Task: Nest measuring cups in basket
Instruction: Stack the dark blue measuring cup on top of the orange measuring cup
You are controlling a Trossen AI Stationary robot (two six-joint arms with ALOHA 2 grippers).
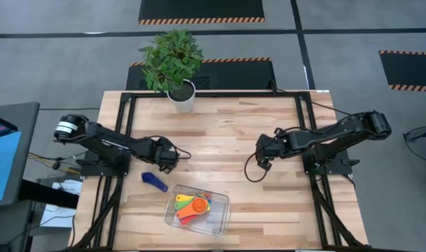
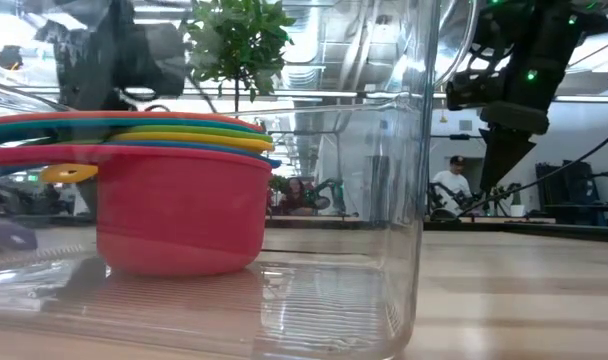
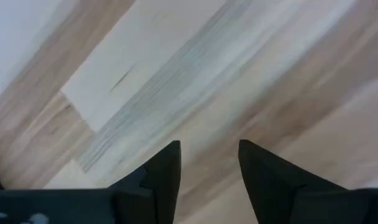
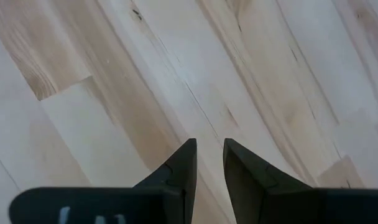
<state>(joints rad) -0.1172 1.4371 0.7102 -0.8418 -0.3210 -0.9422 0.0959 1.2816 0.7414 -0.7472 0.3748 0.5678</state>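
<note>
Stacked cups sit nested in the clear basket near the tabletop's front edge, one dark blue cup lies outside beside it, so left gripper, jaws parted and empty, should grab it; right gripper waits, jaws slightly apart.

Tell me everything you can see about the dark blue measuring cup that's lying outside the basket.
The dark blue measuring cup lies alone on the bare wooden table, just outside the clear basket toward the left arm's side. It looks like smooth plastic, a small scoop with a short handle, set at a slant to the table's edge. Whether it sits upright cannot be told. Nothing touches it: the left gripper is above the table nearby, open and empty. The other cups sit stacked in the basket.
</note>
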